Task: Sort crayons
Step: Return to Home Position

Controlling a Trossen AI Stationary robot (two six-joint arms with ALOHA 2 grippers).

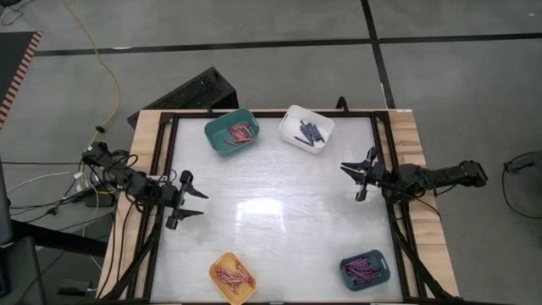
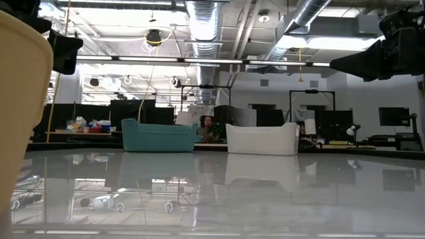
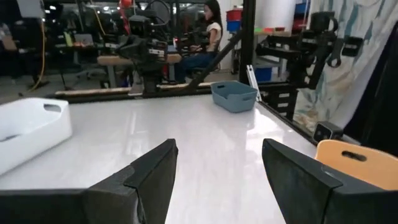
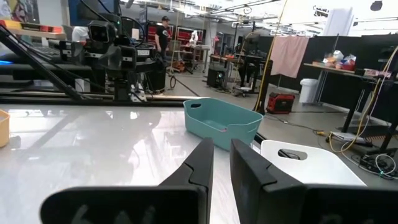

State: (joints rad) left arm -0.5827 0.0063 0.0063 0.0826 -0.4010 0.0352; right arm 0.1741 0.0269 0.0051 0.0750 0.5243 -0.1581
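Note:
The crayons lie sorted in four bins on the white table. Red ones (image 1: 241, 131) are in the teal bin (image 1: 218, 135) at the far left. Dark blue ones (image 1: 310, 131) are in the white bin (image 1: 292, 119) at the far middle. Brownish-red ones (image 1: 233, 274) are in the yellow bin (image 1: 216, 269) at the near edge. Magenta ones (image 1: 364, 269) are in the blue-grey bin (image 1: 383, 261) at the near right. My left gripper (image 1: 203, 203) hovers at the left edge, open wide and empty (image 3: 217, 155). My right gripper (image 1: 345, 167) hovers at the right edge, its fingers a narrow gap apart with nothing between them (image 4: 222, 146).
A black frame (image 1: 161, 169) runs around the table top. The middle of the table (image 1: 271, 212) lies bare between the two grippers. Beyond the table is a workshop, and a person sits there (image 3: 211, 25). A yellow cable (image 1: 106, 68) lies on the floor at the far left.

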